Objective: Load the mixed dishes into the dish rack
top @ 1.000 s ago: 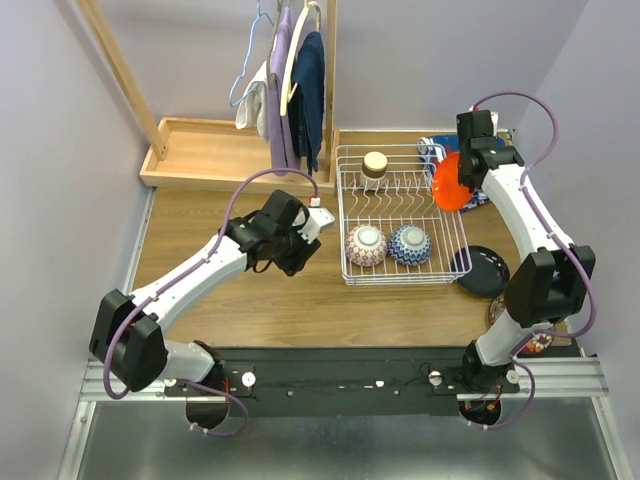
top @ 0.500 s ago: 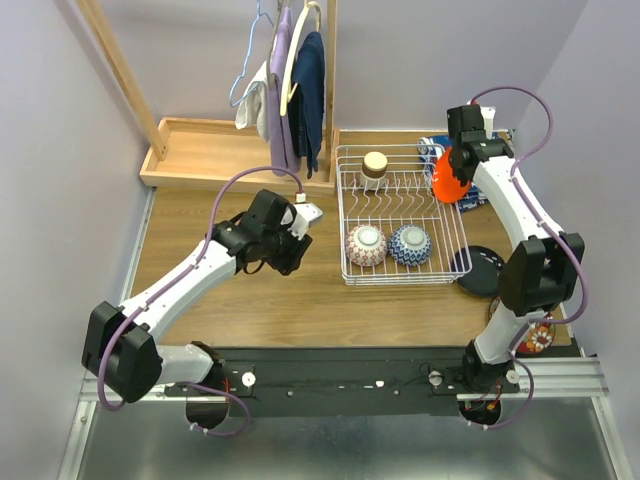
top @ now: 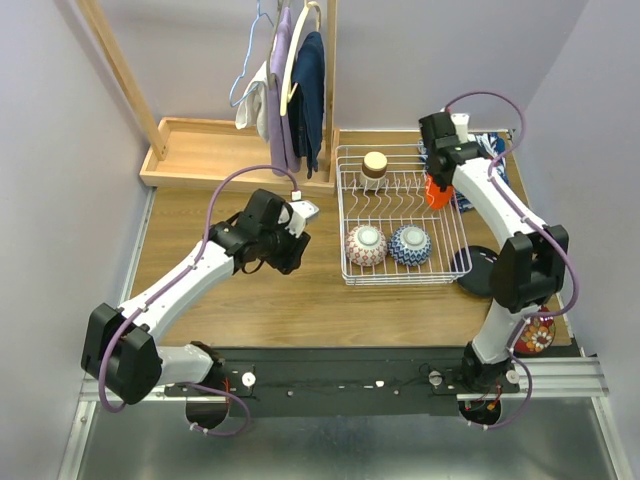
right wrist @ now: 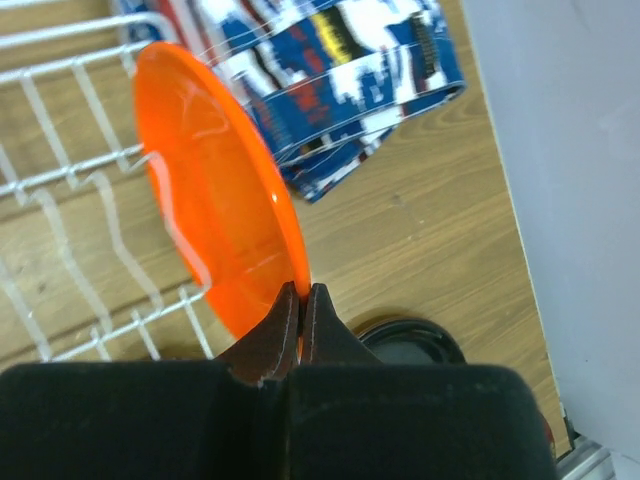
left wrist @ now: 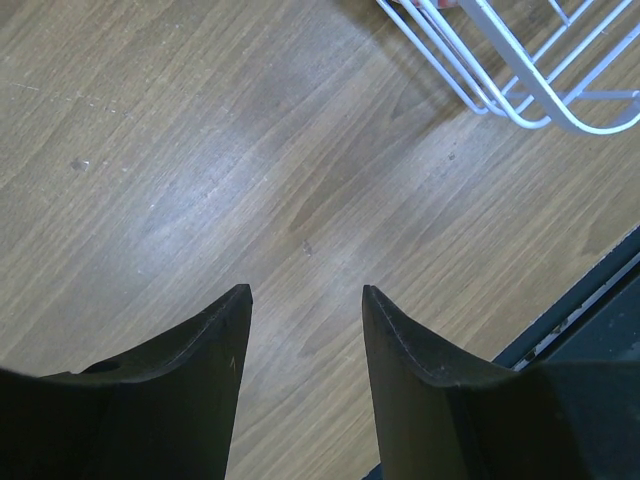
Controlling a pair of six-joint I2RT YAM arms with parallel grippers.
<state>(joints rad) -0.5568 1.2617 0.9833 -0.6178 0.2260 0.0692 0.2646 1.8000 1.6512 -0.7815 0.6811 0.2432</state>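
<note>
My right gripper (right wrist: 301, 292) is shut on the rim of the orange plate (right wrist: 215, 215), which stands on edge over the right side of the white wire dish rack (top: 345, 215); the plate also shows in the top view (top: 436, 190). The rack holds the red-white bowl (top: 366, 243), the blue-patterned bowl (top: 409, 243) and the tan cup (top: 374, 163). The glossy black plate (top: 483, 270) lies on the table right of the rack. A patterned dish (top: 533, 335) sits near the right arm's base. My left gripper (left wrist: 305, 295) is open and empty over bare wood, left of the rack.
The blue-red patterned cloth (right wrist: 340, 70) lies behind the rack's right corner. A shallow wooden tray (top: 205, 152) and a hanger stand with clothes (top: 292, 80) are at the back left. The rack's front corner (left wrist: 520, 70) shows in the left wrist view.
My right gripper has carried the orange plate left and turned it on edge over the rack's right side. My left arm has barely moved.
</note>
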